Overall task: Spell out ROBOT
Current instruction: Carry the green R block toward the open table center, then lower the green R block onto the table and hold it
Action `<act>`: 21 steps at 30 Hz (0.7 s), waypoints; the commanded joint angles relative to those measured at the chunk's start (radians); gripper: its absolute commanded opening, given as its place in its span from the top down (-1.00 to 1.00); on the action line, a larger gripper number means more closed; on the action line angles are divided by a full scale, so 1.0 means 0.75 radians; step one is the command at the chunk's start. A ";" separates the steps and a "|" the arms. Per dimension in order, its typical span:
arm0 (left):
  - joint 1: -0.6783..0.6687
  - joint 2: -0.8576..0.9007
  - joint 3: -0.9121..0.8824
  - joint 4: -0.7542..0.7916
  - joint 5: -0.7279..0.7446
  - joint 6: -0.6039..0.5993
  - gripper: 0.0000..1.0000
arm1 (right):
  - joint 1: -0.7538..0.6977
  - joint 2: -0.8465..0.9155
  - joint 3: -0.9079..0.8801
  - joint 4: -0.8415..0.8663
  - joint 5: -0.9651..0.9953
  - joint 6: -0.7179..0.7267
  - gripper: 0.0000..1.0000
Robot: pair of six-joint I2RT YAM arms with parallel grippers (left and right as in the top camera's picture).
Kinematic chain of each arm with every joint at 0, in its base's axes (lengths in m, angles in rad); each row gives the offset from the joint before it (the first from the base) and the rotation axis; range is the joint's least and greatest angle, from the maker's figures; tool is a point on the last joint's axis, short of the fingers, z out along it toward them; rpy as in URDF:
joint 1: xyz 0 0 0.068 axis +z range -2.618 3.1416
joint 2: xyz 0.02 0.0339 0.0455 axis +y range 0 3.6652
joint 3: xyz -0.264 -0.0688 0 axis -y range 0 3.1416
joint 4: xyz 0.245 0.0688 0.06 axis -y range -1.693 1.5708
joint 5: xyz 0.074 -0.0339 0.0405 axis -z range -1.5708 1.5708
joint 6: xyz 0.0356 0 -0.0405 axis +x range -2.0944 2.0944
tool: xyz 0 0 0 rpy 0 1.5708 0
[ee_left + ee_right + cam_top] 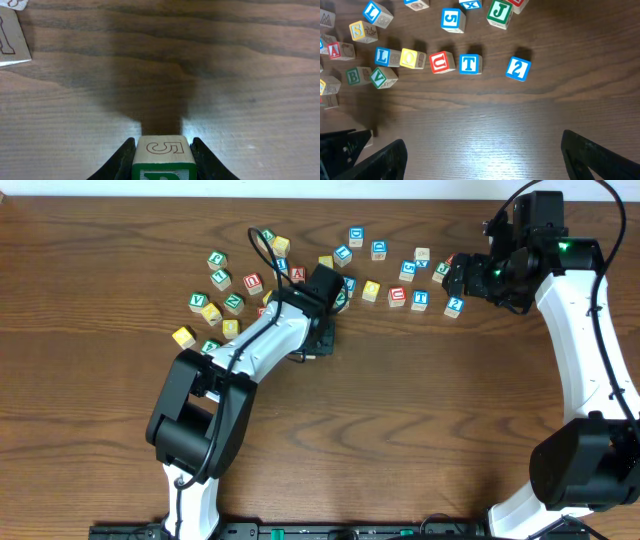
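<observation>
L gripper w/ block, R gripper empty
L gripper (162,146) was clamped on a wooden block (164,156) w/ "5" on top and a green letter on its front, cut off by the frame edge, low over the table (250,75). R gripper (482,140) hung spread wide, nothing btwn its fingers, above a row incl. U block (442,62) and T block (470,64).

Small wooden letter blocks (371,288) lie scattered at the far side of the table (420,410), with a blue L (382,56), yellow O (409,58), red U (439,62) and blue T (469,63) side by side, and the 5 block (163,152) stands upright, pinched in the left gripper (162,146).
</observation>
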 commanded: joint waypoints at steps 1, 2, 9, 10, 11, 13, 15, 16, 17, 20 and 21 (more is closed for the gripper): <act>0.003 -0.011 -0.049 0.035 -0.059 -0.025 0.41 | -0.003 0.012 0.022 0.002 0.006 0.014 -0.87; 0.004 -0.011 -0.057 0.046 -0.059 -0.027 0.40 | -0.003 0.012 0.022 0.002 0.006 0.014 -0.87; 0.004 -0.011 -0.061 0.080 -0.064 -0.088 0.40 | -0.003 0.012 0.022 0.002 0.006 0.014 -0.88; 0.004 -0.011 -0.061 0.081 -0.063 -0.101 0.41 | -0.003 0.012 0.022 0.002 0.006 0.014 -0.88; 0.004 -0.011 -0.061 0.085 -0.063 -0.113 0.40 | -0.003 0.012 0.022 0.002 0.006 0.014 -0.88; 0.004 -0.011 -0.061 0.089 -0.063 -0.117 0.40 | -0.003 0.012 0.022 0.002 0.006 0.014 -0.87; 0.004 -0.011 -0.061 0.090 -0.063 -0.117 0.40 | -0.003 0.012 0.022 0.002 0.006 0.014 -0.88; 0.004 -0.011 -0.061 0.090 -0.063 -0.117 0.40 | -0.003 0.012 0.022 0.002 0.006 0.014 -0.88; 0.004 -0.011 -0.061 0.090 -0.064 -0.116 0.40 | -0.003 0.012 0.022 0.002 0.006 0.014 -0.88; 0.004 -0.011 -0.061 0.096 -0.065 -0.115 0.40 | -0.003 0.012 0.022 0.002 0.006 0.014 -0.88; 0.004 -0.011 -0.062 0.099 -0.066 -0.114 0.39 | -0.003 0.012 0.022 0.002 0.006 0.014 -0.88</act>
